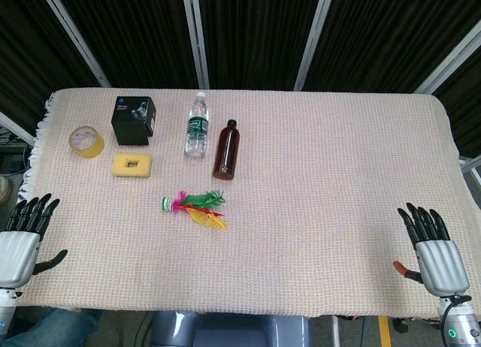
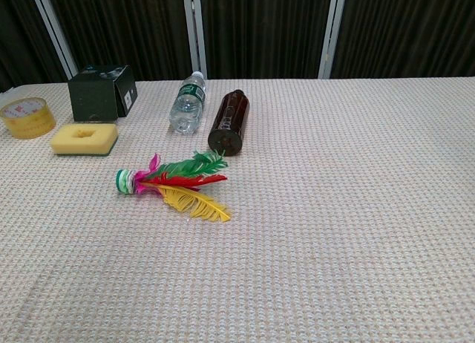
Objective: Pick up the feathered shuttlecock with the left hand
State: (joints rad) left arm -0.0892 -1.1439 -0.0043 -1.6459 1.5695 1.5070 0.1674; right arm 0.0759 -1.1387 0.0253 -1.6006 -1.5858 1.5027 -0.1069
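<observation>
Two hands rest at the near corners of the table [image 1: 338, 174], which is covered by a pale woven cloth and takes up a little over half of the head view. The left hand [image 1: 22, 238] sits at the near left edge, fingers spread apart and holding nothing; the right hand [image 1: 432, 249] sits at the near right edge, likewise spread and empty. Neither shows in the chest view.

Toward the far left of the cloth stand a black box [image 1: 133, 119], a clear water bottle [image 1: 196, 125] lying with its cap pointing far, and a brown bottle [image 1: 227, 149] lying just to its right. Nearer than the box is a yellow sponge [image 1: 131, 164], and left of the box a roll of tape [image 1: 86, 141].

The feathered shuttlecock [image 1: 194, 206] lies flat, left of the table's middle, nearer than the bottles and apart from all of them. Its long axis runs roughly left to right: the small white and green base [image 1: 167, 204] points left, the green, red and yellow feathers fan out to the right (the yellow one angles slightly nearer).

From the left hand it lies to the right and a little farther away, with open cloth between. That hand is plainly the nearer one, the right being well apart across the table, and the base end is the end facing it.
</observation>
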